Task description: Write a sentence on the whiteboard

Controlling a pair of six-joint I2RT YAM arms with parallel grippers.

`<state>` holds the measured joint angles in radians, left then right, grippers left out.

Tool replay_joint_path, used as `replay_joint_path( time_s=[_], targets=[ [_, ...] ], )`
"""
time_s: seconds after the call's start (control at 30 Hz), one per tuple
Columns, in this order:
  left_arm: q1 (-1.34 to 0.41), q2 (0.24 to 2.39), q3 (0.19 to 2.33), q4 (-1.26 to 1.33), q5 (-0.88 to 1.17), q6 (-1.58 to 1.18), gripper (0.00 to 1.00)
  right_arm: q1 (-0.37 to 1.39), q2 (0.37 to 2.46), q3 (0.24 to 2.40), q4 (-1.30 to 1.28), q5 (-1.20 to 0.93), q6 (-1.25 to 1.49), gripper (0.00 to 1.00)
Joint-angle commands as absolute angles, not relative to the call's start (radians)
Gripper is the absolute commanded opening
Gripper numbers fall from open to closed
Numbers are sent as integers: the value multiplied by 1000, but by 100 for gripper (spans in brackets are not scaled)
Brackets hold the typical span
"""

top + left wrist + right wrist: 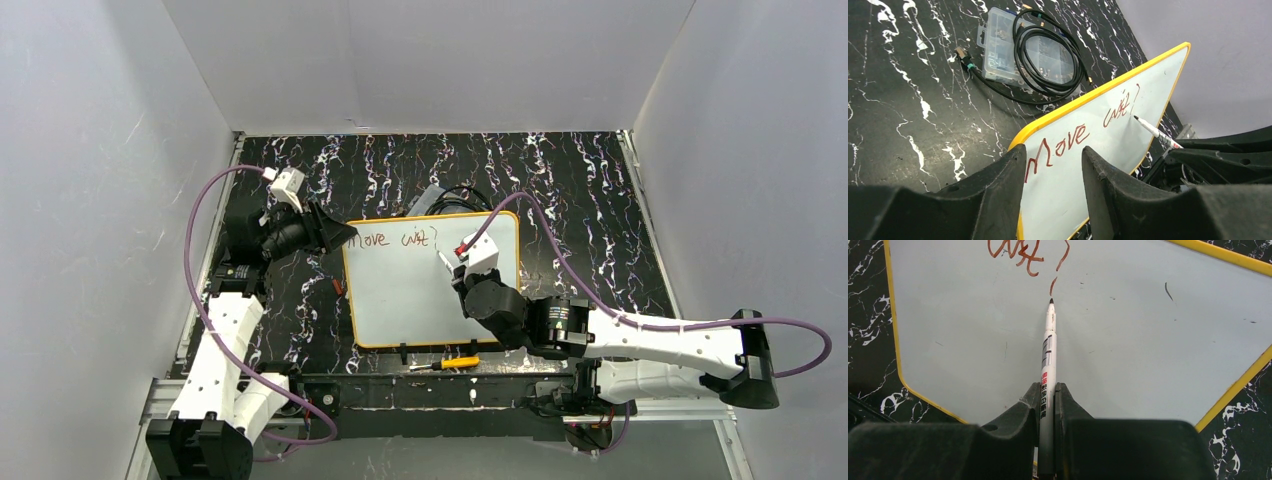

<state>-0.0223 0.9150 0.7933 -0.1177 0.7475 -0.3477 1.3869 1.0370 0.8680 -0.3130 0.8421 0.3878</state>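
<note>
The sentence (395,240), "Move" plus an unclear scrawl, runs along the 12 o'clock edge of the whiteboard (430,300), mid-table. The right gripper (1048,400) clenches a white marker (1048,345) whose red label is unreadable. The left gripper (1053,185) is released, its jaws either side of the board's 10 o'clock corner. Only the overhead view shows a yellow-handled screwdriver (447,364) at the board's 6 o'clock.

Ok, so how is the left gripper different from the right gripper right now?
The left gripper has its jaws apart with nothing clamped; the right gripper is shut on a marker. The left gripper sits at the whiteboard's far left corner, beside the start of the writing; the right gripper is over the board's middle, with the marker tip just under the last stroke. Both have black fingers and face the whiteboard.
</note>
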Motion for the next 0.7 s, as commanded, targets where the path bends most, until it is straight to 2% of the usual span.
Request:
replay_joint_path(
  time_s=[0.0, 0.43, 0.67],
  targets=[
    [-25, 889, 799, -147, 671, -322, 44, 1385, 1017, 862, -290, 859, 395, 1],
    [-24, 904, 792, -131, 669, -345, 47, 1385, 1013, 863, -271, 865, 385, 1],
    [-24, 945, 790, -80, 775, -372, 41, 1385, 1032, 874, -267, 889, 375, 1]
  ],
)
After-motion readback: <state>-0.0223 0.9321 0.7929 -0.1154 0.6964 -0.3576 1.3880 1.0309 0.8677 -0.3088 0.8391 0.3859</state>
